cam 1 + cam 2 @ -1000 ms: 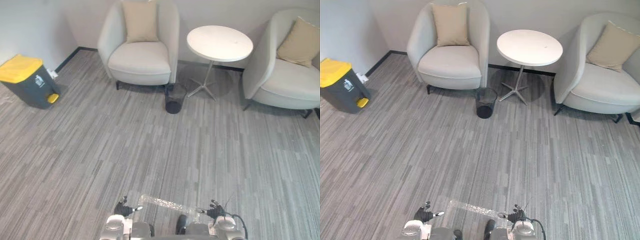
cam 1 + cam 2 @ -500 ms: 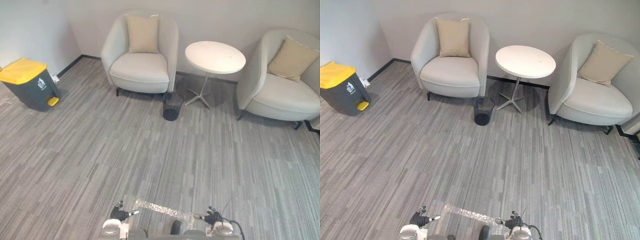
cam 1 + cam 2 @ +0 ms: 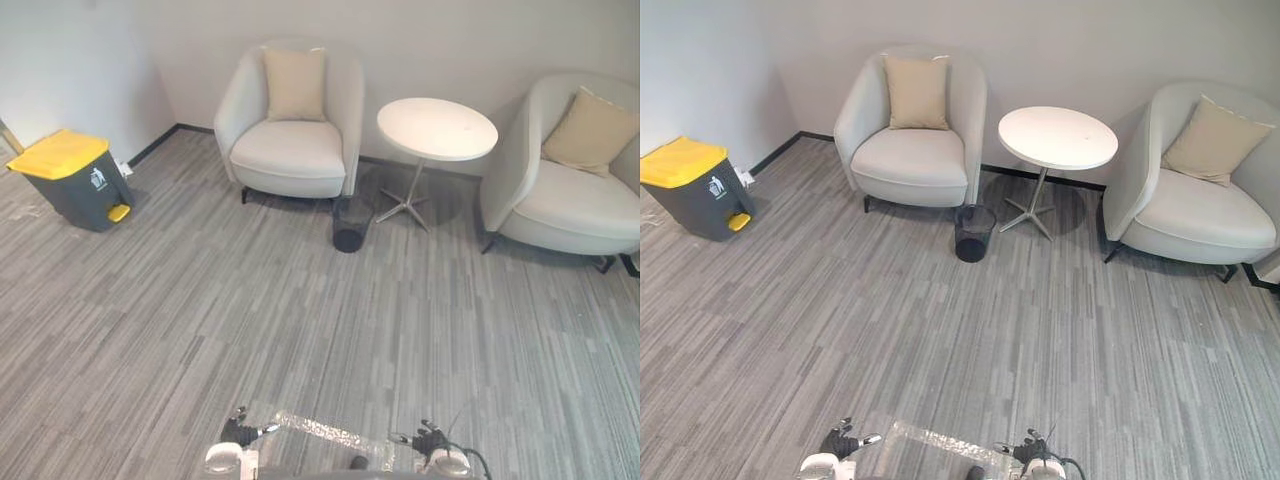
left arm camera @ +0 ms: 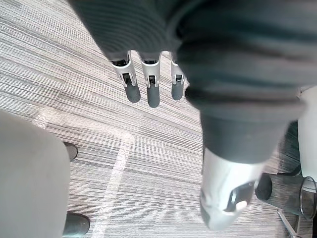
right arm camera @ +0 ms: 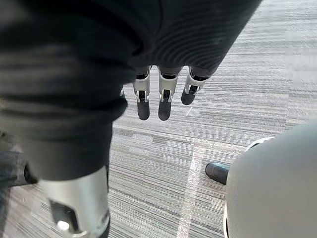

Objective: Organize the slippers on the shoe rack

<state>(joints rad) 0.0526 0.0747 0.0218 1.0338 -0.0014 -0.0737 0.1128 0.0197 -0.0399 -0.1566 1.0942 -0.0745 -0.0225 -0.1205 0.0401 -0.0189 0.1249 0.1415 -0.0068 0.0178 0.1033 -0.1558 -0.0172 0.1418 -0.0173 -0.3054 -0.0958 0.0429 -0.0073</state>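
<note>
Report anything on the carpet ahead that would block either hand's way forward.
Nothing visible stands close: the left hand and right hand hang open over the carpet. Farther ahead stand a black wastebasket, a round white table, two armchairs and, leftward, a yellow-lidded pedal bin. Whether these block the way to slippers or rack cannot be told.

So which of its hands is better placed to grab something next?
Neither, as far as I can judge: the left hand and right hand hang level at its sides, both open and empty, above the carpet. It likely must walk first.
</note>
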